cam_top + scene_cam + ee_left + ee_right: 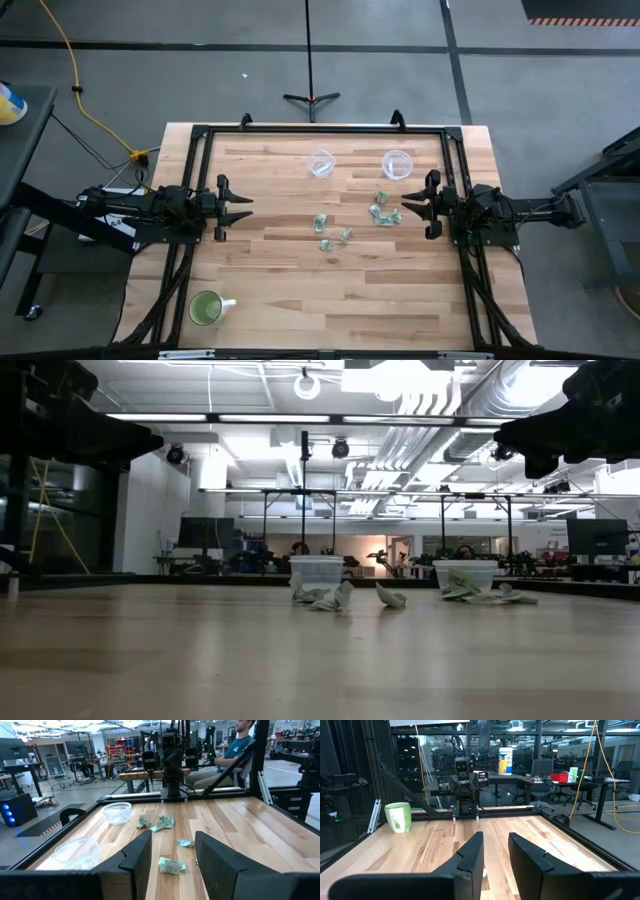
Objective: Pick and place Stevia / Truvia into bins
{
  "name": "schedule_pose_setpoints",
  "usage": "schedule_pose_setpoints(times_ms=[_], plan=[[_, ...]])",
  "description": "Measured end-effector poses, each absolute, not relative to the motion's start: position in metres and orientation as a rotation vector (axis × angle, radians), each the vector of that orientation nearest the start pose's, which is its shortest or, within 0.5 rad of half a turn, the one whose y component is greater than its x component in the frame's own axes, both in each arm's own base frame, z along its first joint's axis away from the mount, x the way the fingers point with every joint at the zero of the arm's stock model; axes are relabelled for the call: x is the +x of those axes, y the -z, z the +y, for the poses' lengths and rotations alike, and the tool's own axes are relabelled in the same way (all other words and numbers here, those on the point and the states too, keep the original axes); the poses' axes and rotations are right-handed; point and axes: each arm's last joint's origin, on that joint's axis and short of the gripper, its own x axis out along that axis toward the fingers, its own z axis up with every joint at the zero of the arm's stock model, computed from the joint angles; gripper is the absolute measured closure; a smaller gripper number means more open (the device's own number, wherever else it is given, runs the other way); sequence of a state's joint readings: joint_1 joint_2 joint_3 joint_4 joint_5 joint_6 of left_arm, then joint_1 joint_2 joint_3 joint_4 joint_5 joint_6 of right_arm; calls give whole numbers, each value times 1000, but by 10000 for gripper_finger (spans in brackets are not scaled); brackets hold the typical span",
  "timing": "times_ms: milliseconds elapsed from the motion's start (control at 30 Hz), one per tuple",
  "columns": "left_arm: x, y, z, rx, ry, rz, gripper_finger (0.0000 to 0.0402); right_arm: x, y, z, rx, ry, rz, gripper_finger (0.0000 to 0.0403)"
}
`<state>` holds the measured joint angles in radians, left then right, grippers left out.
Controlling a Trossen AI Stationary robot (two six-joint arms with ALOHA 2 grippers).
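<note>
Several pale green and white sachets (345,222) lie crumpled and scattered at the table's middle, some toward the right. Two clear cups (321,163) (397,163) stand upright beyond them near the far edge. My left gripper (238,207) hovers open over the table's left side, pointing right, and its wrist view shows the sachets (171,866) ahead of its fingers. My right gripper (413,206) hovers open at the right, just right of the nearest sachets (385,214). In the low view the sachets (325,598) lie in front of the cups (317,572).
A green mug (207,308) with a white handle stands near the table's near left corner. A black frame (320,128) runs along the table's edges. Bare wood lies between the sachets and the near edge. A person sits beyond the table (240,745).
</note>
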<state>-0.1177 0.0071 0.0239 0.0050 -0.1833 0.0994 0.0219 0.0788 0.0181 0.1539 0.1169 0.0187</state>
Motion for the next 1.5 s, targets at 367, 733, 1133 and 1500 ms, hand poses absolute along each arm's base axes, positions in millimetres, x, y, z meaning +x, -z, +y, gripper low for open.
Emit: schedule_pose_setpoints(times_ms=[367, 733, 1133, 1500], plan=[[96, -172, -6, 96, -66, -19, 215, 101, -178, -1, 25, 94, -94, 320], [96, -172, -6, 96, -79, -18, 215, 101, -178, -1, 30, 94, -95, 320], [96, -172, -6, 94, -80, -20, 215, 101, -178, -3, 27, 138, -94, 320], [96, -172, -6, -112, -58, -25, 215, 100, -178, -7, -49, 300, -83, 320]])
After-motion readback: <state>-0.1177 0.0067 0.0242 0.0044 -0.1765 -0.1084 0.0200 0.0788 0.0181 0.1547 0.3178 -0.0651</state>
